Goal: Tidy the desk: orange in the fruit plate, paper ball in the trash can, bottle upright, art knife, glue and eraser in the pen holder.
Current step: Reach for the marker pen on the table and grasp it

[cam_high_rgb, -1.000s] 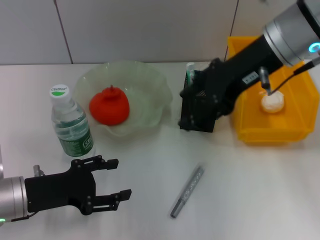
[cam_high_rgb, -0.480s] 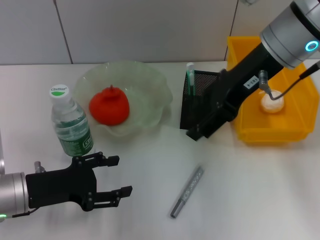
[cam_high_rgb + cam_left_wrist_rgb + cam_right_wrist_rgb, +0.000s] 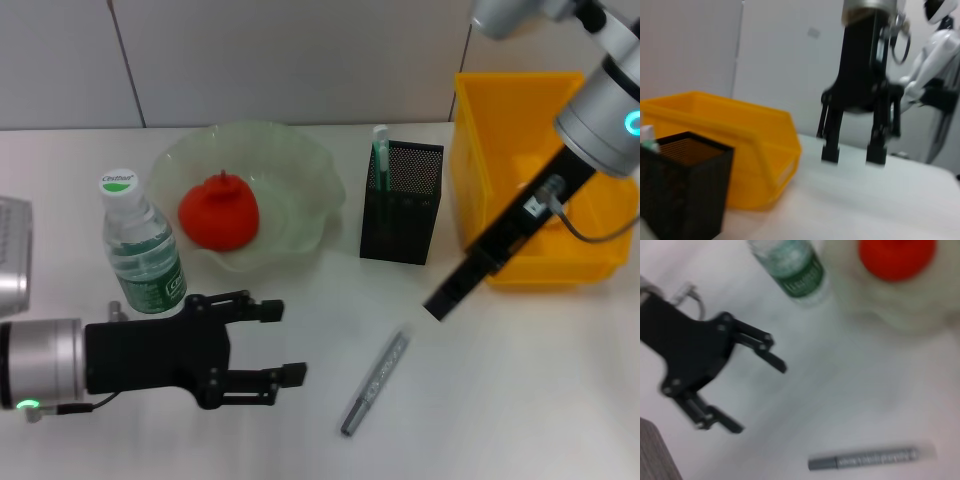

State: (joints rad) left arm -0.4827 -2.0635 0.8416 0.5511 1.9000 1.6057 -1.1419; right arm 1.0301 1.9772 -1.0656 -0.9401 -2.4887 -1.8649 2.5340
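Grey knife (image 3: 374, 383) lies on our worktop (image 3: 500, 400) — right claw (image 3: 854, 152) above it, spread, empty; left claw (image 3: 275, 343) spread beside bottle (image 3: 143, 250).

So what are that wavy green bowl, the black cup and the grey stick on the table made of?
The fruit plate looks like translucent pale green plastic or glass; the orange shows through its open top. The pen holder looks like black metal mesh, with fine holes visible. The grey stick has a speckled metallic sheen, though it could be painted plastic.
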